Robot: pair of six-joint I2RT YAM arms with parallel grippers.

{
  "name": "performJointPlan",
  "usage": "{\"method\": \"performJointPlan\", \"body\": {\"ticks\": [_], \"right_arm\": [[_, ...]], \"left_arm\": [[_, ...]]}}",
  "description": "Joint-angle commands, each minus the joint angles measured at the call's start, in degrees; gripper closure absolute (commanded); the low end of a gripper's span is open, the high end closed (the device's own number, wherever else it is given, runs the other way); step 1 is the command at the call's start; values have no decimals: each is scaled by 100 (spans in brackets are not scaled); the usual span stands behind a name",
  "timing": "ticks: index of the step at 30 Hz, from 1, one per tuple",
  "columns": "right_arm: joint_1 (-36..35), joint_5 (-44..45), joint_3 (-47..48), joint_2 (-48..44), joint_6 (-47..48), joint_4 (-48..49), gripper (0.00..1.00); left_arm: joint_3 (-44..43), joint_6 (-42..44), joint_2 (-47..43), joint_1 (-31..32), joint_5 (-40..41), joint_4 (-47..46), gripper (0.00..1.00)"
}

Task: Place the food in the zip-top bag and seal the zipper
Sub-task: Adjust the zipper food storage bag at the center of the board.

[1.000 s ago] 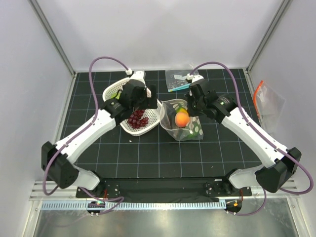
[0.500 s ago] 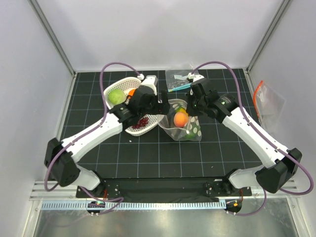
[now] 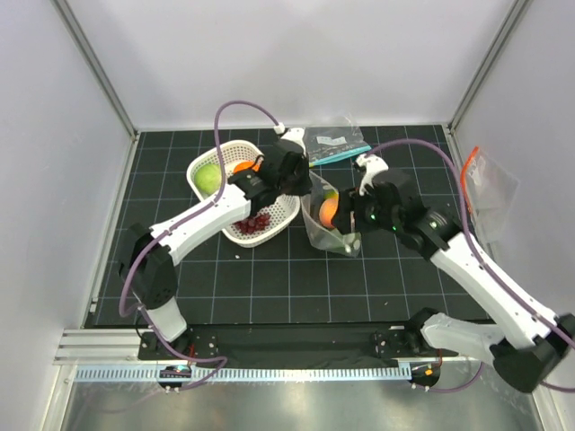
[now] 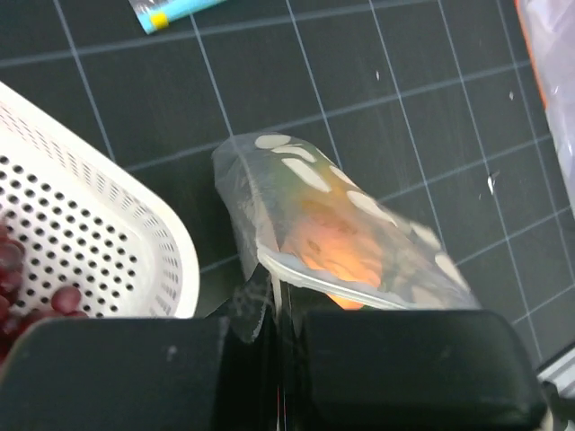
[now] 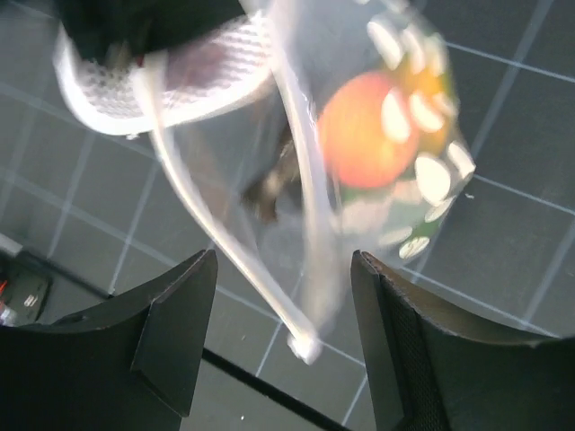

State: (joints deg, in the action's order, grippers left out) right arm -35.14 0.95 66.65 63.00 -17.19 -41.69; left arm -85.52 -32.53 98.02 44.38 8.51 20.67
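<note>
The white-dotted zip-top bag (image 3: 334, 229) stands between the two grippers, its mouth raised. Inside it are an orange fruit (image 3: 328, 209) (image 5: 364, 130) and something green. My left gripper (image 3: 301, 184) (image 4: 283, 323) is shut on the bag's mouth edge next to the basket. My right gripper (image 3: 352, 217) (image 5: 283, 341) is open. The zipper (image 5: 225, 247) hangs loose between its fingers, touching neither. More food lies in the white basket (image 3: 202, 163): a pale green fruit (image 3: 208, 177), an orange piece (image 3: 243, 167) and purple grapes (image 3: 256, 222) (image 4: 63, 301).
A smaller clear bag with a teal strip (image 3: 332, 144) (image 4: 171, 11) lies at the back of the mat. Another clear bag with an orange strip (image 3: 485, 184) leans at the right wall. The basket's rim (image 4: 171, 256) sits right beside the dotted bag.
My left gripper swung right from over the basket to the bag's mouth and shut on its edge. My right gripper opened, let go of the bag and drew back; the bag now stands steeper.
</note>
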Motion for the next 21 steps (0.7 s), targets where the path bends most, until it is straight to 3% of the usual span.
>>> {"method": "performJointPlan", "body": {"ticks": [1,3,7,14,18,21], "right_arm": [[-2,-841,-738,-894,374,1188,32],[-2,-1261,-1100,-1158,514,1531,32],[-186,-1221,-1882,-1545,497,2357,32],[-625,-123,-2499,-1256,585,3088,38],[-696,677,-2745,-1351,550,3369,28],[-696,959,-2859,-1370,673,3431,28]], "left_arm": [[-519,125,130,-298,142,367,100],[-501,81,147,-403,54,420,100],[-545,37,226,-719,-157,499,100],[-580,116,446,-1063,-412,605,100],[-589,186,499,-1124,-482,605,100],[-589,221,517,-1125,-517,597,100]]}}
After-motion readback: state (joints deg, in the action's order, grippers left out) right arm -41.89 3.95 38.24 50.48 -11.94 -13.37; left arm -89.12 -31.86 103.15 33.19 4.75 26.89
